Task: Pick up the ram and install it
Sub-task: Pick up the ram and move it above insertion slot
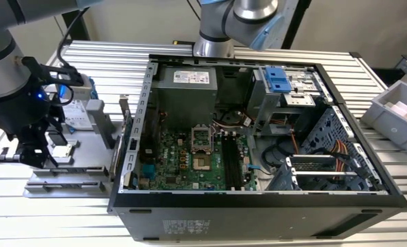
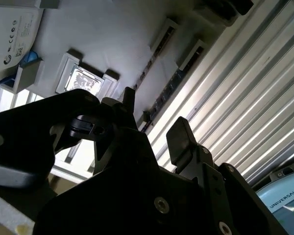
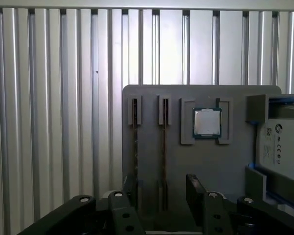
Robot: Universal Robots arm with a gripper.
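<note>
Two ram sticks stand on edge in slots of a grey holder tray (image 3: 152,95). One ram stick (image 3: 163,152) lines up with the gap between my fingers, and the other ram stick (image 3: 134,156) runs beside one finger. In the second wrist view the ram sticks (image 2: 154,98) run up from my fingertips. My gripper (image 3: 159,198) (image 2: 154,122) is open and holds nothing, close above the near end of the sticks. In the exterior view the gripper (image 1: 24,154) hangs over the tray (image 1: 86,149) on the exterior view's left. The black motherboard slots (image 1: 231,164) lie inside the open computer case.
On the tray a processor chip (image 3: 207,122) sits in a square recess, and a hard drive (image 3: 281,149) in a blue frame lies beside it. The open computer case (image 1: 258,200) stands on the ribbed metal table (image 3: 54,122). A grey bin (image 1: 395,116) is at the exterior view's right.
</note>
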